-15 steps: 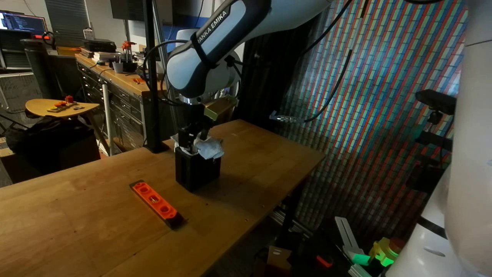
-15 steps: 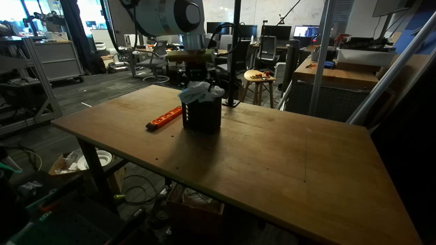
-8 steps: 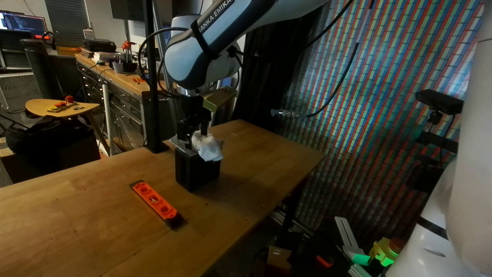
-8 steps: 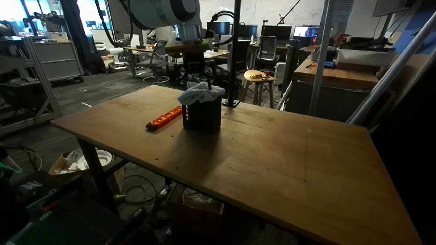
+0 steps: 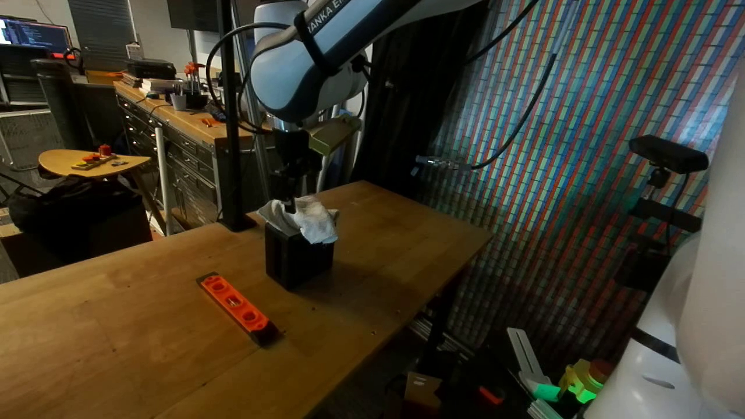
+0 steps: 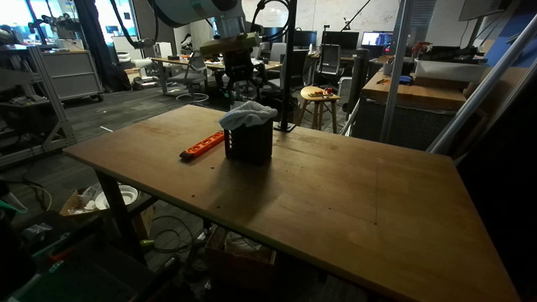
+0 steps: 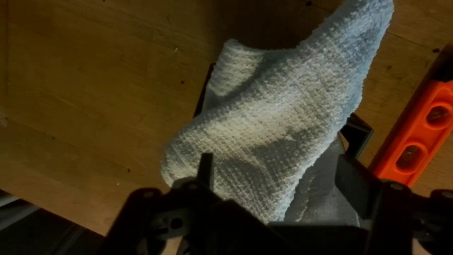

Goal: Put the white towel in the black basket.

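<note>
"Off the white towel [image 7: 269, 124], the fingers [image 7: 355, 187] have gone higher since the earlier frame, and the cloth stayed behind."

"Where does it lie?"

"Across the top of the black basket [image 6: 249, 144], draped, with parts hanging over its sides."

"And the fingers hold something?"

"No, they stand wide apart, gripping nothing; whether one tip touches the cloth, I cannot tell."

"So the task is finished?"

"I judge the release is done, but a push downward would seat it more safely. Near the basket, an orange level [image 5: 241, 309] lies on the tabletop [image 5: 384, 262]."
</note>
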`<control>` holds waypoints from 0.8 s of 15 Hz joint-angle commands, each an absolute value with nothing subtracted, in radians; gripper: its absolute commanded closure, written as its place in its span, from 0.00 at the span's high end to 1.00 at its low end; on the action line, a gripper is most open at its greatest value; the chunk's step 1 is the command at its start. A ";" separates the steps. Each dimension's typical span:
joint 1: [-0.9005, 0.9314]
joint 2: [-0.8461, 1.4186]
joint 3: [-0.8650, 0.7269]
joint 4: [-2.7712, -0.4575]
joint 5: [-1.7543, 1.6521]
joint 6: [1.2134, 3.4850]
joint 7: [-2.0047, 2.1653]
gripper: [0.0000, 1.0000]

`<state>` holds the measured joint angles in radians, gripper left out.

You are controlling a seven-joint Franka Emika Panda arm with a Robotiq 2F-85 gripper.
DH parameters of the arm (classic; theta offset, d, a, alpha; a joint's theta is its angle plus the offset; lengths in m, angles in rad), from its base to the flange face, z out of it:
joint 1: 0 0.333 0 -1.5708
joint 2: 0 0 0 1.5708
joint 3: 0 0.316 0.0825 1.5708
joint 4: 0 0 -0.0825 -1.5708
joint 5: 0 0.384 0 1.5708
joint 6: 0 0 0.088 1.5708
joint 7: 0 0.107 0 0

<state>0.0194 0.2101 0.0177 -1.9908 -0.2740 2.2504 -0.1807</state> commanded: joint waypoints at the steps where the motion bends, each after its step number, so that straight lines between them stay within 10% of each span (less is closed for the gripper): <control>1: 0.032 0.152 0.008 -1.982 -0.324 2.209 -0.134 0.58; 8: 0.029 0.144 0.013 -1.980 -0.314 2.221 -0.083 0.05; 12: 0.026 0.167 0.011 -1.984 -0.304 2.225 -0.057 0.00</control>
